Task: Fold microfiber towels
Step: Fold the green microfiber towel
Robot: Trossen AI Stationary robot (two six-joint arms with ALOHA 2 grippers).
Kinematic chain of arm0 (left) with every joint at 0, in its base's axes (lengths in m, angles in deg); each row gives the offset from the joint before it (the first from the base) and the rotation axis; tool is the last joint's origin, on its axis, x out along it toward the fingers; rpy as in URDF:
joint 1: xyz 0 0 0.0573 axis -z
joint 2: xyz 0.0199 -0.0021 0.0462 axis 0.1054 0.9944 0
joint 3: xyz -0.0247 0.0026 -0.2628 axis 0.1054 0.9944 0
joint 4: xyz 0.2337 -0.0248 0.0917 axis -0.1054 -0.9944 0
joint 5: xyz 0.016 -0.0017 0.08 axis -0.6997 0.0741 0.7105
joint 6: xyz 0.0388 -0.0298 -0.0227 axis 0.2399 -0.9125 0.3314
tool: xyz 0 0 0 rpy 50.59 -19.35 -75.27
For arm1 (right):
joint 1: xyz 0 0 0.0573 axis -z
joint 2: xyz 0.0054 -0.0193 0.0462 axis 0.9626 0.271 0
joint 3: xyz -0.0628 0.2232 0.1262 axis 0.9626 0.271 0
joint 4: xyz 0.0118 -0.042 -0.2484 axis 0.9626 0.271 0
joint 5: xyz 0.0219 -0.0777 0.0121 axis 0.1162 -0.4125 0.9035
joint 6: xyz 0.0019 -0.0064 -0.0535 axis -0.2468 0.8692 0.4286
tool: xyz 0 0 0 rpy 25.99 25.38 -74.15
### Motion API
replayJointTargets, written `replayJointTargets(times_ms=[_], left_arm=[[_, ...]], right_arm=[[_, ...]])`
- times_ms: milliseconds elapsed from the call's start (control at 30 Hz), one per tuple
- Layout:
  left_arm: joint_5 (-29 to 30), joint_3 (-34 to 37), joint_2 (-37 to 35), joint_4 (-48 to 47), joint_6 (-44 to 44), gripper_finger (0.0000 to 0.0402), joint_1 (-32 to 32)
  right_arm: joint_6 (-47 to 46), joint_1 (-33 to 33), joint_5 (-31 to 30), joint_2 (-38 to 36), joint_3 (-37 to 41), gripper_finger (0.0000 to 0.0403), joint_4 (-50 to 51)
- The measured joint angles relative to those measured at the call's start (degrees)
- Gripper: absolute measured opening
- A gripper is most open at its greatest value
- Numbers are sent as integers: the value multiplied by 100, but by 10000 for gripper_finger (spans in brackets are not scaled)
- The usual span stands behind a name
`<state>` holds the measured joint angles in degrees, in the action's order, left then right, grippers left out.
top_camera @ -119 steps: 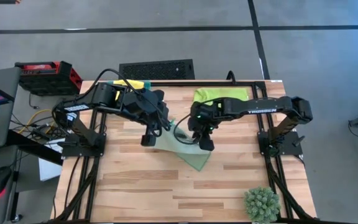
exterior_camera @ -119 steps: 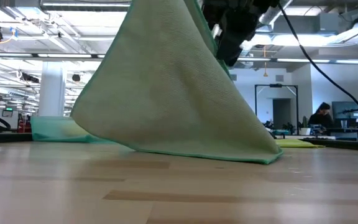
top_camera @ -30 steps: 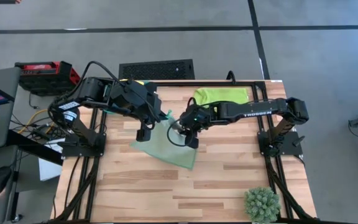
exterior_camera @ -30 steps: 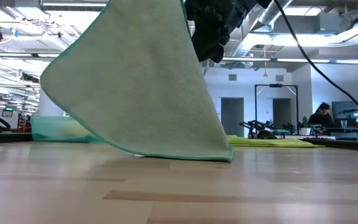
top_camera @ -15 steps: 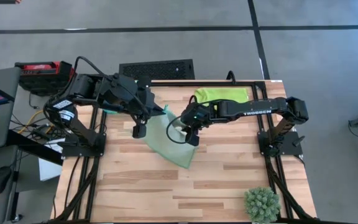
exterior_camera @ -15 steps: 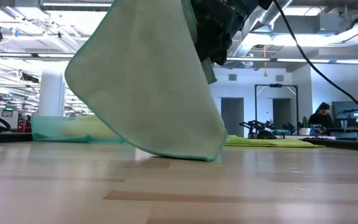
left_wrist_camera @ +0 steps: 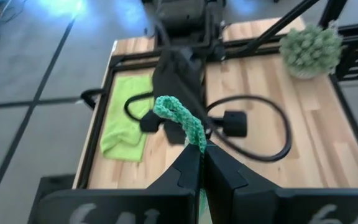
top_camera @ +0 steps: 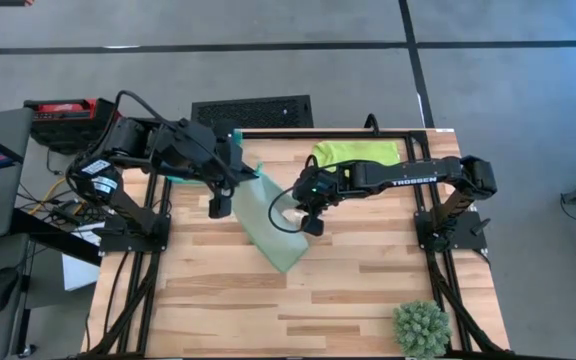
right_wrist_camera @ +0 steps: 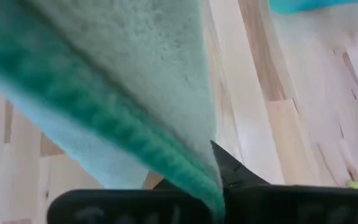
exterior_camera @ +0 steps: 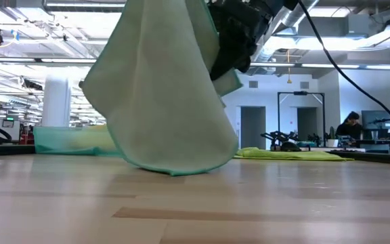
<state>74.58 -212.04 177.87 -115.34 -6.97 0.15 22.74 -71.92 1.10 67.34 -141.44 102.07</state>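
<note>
Since the earlier frames the sage green towel (top_camera: 273, 222) hangs narrower: its two held corners have drawn together and its lower edge has shifted toward the table's left half, the drape now bunched rather than spread wide.

Going left to right in the high view: the left gripper (top_camera: 220, 205) sits over the left rear of the table (top_camera: 368, 290), its jaws pressed together on a hem corner of the sage towel; its wrist view shows the rolled green edge pinched between the dark fingers (left_wrist_camera: 191, 171). The towel hangs between the two arms, its long axis running from the held upper edge down and forward to a lowest point that meets the wood near mid-table; the low view shows that bottom edge resting on the boards. Just right of it, the right gripper (top_camera: 313, 224) has its jaws clamped on the cloth's other edge, the fabric filling its wrist view. Farther right and back, the lime green towel (top_camera: 356, 153) lies flat near the rear edge; the small plant (top_camera: 421, 327) stands at the front right corner.

The two grippers are near each other with the towel slung between, so laying it down as a fold likely depends on both moving together along that axis.
</note>
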Motion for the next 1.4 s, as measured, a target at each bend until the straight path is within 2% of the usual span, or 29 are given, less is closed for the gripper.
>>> replayJointTargets(times_ms=[333,633,867,1100,1267,1400], left_arm=[[367,9,0,-1220,-1024,0,0],[317,682,1,-1185,-1275,0,0],[650,1348,-3,-1180,-1365,0,0],[1050,2537,-773,-1062,-1872,0,0],[1074,3472,-1650,-40,-1931,0,-2],[1120,3834,-1978,564,-1812,0,-140]], right_arm=[[63,-2,2,-340,7,9,753],[-42,133,-34,-1417,4,5,1125],[-44,133,-503,-2155,-2,4,1277],[-39,132,-730,-2588,-2,2,1237],[70,175,-726,-2651,-2,2,1255],[250,346,-730,-2592,-179,2,1279]])
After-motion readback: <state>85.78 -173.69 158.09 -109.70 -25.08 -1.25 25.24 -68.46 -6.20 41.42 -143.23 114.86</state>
